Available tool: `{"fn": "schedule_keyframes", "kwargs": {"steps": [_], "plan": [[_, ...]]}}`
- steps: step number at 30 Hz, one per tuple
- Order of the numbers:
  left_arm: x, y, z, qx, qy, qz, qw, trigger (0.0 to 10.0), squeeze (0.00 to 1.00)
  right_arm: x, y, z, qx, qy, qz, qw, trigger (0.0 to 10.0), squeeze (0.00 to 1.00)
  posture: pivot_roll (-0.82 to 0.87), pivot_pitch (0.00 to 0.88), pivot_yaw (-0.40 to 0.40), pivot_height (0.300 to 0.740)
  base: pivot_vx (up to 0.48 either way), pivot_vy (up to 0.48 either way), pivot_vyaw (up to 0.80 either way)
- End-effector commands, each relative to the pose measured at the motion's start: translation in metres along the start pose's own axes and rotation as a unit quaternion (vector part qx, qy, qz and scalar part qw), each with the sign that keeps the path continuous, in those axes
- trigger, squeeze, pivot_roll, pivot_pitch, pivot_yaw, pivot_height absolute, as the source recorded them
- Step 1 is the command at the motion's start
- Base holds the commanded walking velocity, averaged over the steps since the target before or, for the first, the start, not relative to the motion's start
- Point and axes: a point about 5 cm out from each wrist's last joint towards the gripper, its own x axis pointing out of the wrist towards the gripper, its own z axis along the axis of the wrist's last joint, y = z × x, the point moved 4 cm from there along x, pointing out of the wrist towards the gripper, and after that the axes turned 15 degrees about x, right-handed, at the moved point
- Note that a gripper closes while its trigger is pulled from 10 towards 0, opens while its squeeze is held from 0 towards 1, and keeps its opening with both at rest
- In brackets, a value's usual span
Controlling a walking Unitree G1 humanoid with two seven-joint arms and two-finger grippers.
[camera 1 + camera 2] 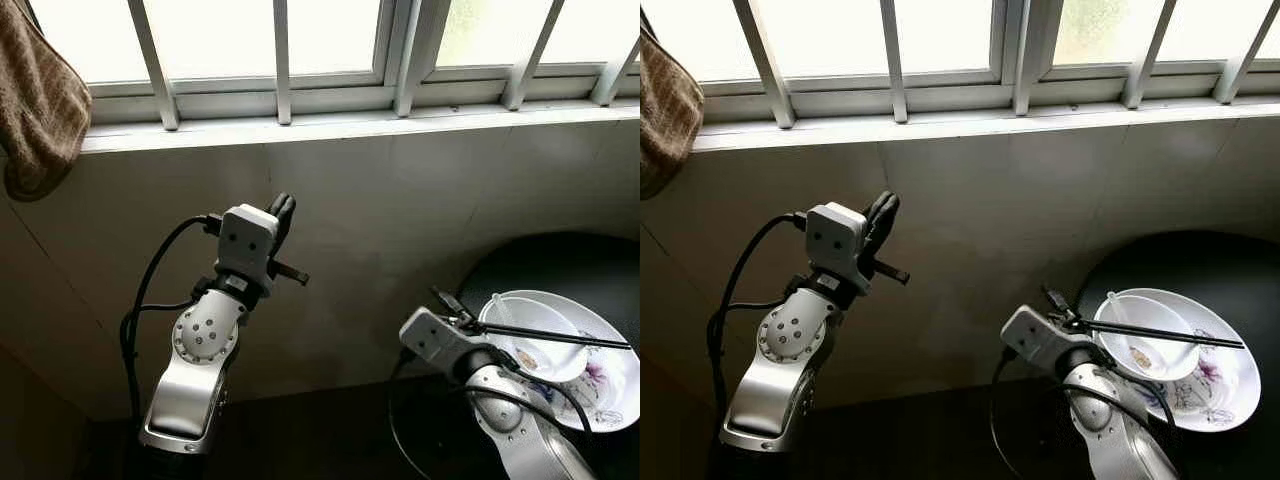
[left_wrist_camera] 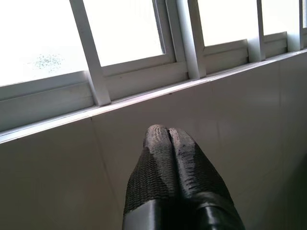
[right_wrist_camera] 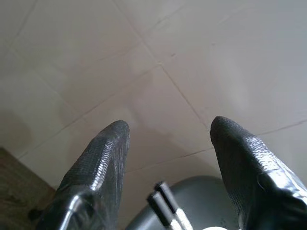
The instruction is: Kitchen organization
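A white floral plate [image 1: 608, 392] sits on a round black table [image 1: 560, 258] at the right. On the plate rests a white bowl [image 1: 530, 345] holding a white spoon [image 1: 500, 310], and black chopsticks [image 1: 565, 338] lie across the bowl's rim. My right arm's wrist [image 1: 432, 338] is just left of the bowl. In the right wrist view my right gripper [image 3: 168, 127] is open and empty, facing the tiled wall, with the chopstick ends [image 3: 162, 203] below it. My left gripper [image 1: 283, 210] is raised toward the wall, fingers [image 2: 158, 143] shut together on nothing.
A tiled wall [image 1: 400, 200] stands close in front under a white window sill [image 1: 330, 125] with slanted bars. A brown towel [image 1: 35, 110] hangs at the upper left. The floor below is dark.
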Motion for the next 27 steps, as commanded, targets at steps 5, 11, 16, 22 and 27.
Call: {"fn": "schedule_keyframes", "kwargs": {"steps": [5,11,16,22,27], "plan": [[0.000,-0.003,-0.001,0.002,0.002,-0.006,1.000,10.0,0.00,0.001,-0.003,-0.015,-0.010,0.038,0.003,0.999,10.0,0.00,0.07,0.000,-0.039,0.740,0.000,0.000,0.00],[0.000,-0.004,0.000,0.002,0.000,-0.008,1.000,10.0,0.00,0.001,-0.005,-0.017,-0.013,0.041,-0.001,0.999,10.0,0.00,0.07,0.000,-0.038,0.740,0.000,0.000,0.00],[0.000,-0.003,0.000,0.003,0.000,-0.009,1.000,10.0,0.00,0.003,-0.014,-0.020,-0.039,0.044,-0.007,0.998,10.0,0.00,0.07,0.000,-0.033,0.740,0.000,0.000,0.00],[0.001,-0.002,0.000,0.004,-0.001,-0.009,1.000,10.0,0.00,0.003,-0.026,-0.028,-0.048,0.060,-0.019,0.997,10.0,0.00,0.07,0.000,-0.036,0.740,0.000,0.000,0.00],[0.001,-0.002,0.000,0.005,-0.001,-0.009,1.000,10.0,0.00,0.003,-0.029,-0.033,-0.044,0.075,-0.025,0.996,10.0,0.00,0.07,0.000,-0.036,0.740,0.000,0.000,0.00]]}}
